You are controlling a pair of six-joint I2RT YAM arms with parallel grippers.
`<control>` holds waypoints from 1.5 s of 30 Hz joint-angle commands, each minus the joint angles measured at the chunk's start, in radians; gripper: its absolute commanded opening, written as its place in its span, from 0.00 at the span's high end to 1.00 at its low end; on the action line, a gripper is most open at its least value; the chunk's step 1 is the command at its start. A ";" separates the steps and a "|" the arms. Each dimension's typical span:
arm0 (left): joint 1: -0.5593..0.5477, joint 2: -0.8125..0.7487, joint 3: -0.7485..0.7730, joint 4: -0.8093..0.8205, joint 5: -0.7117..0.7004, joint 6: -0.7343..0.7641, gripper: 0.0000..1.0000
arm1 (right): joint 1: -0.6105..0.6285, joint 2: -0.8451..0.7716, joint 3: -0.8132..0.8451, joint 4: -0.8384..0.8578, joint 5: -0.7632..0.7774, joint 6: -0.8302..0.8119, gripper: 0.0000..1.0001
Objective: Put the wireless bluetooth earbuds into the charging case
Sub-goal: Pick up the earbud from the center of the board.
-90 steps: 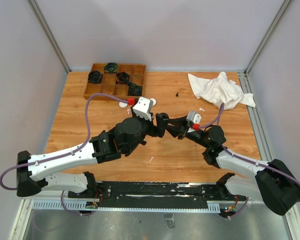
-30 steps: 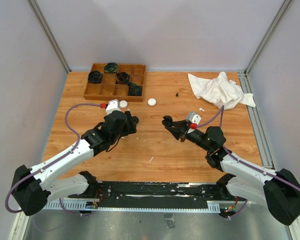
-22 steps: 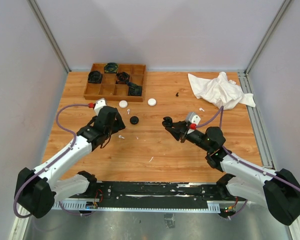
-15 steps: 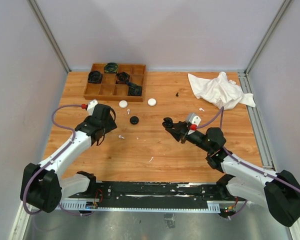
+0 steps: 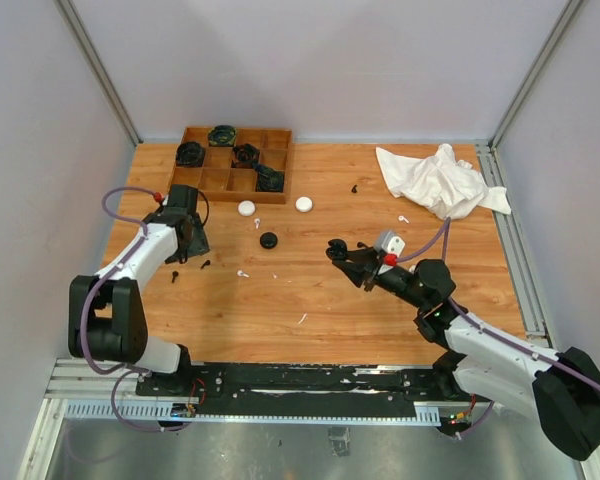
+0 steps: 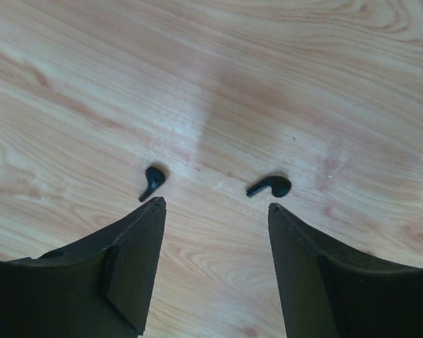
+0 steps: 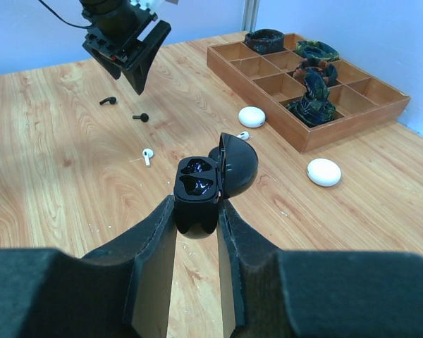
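The left gripper (image 6: 216,205) hangs over the table (image 6: 303,84) with its jaws wide and nothing between them. The 2 black earbuds (image 6: 153,179) lie just past its tips. In the wrist view, the nearer-left bud sits at about 11 o'clock, just beyond the left finger, its stem running from 1 toward 7 o'clock. The second bud (image 6: 270,186) sits at about 1 o'clock, just beyond the right finger, lying nearly along 3 to 9. Neither is centred in the gap, so the claw probably has to shift sideways onto 1 bud before closing. The right gripper (image 7: 197,211) is clamped on the open black charging case (image 7: 197,179), lid tipped back and 2 glossy wells facing up; whether either is filled I cannot tell. From above, the black buds lie at 9 o'clock from the case, well apart, and the left arm is far nearer them. A white earbud (image 5: 243,273) lies between. 2 white cases (image 5: 246,208) rest just beside the wooden tray (image 5: 225,197), 4 of whose compartments hold dark bundled things.
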 commanded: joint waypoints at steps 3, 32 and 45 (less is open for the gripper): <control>0.038 0.077 0.048 -0.036 -0.023 0.218 0.36 | 0.040 -0.050 -0.030 0.038 0.014 -0.005 0.99; 0.229 0.256 0.020 -0.029 0.231 0.165 0.48 | 0.126 -0.091 -0.029 0.010 0.024 -0.058 0.99; 0.229 0.231 0.043 -0.109 0.193 0.069 0.47 | 0.126 -0.094 -0.030 0.015 0.022 -0.058 0.99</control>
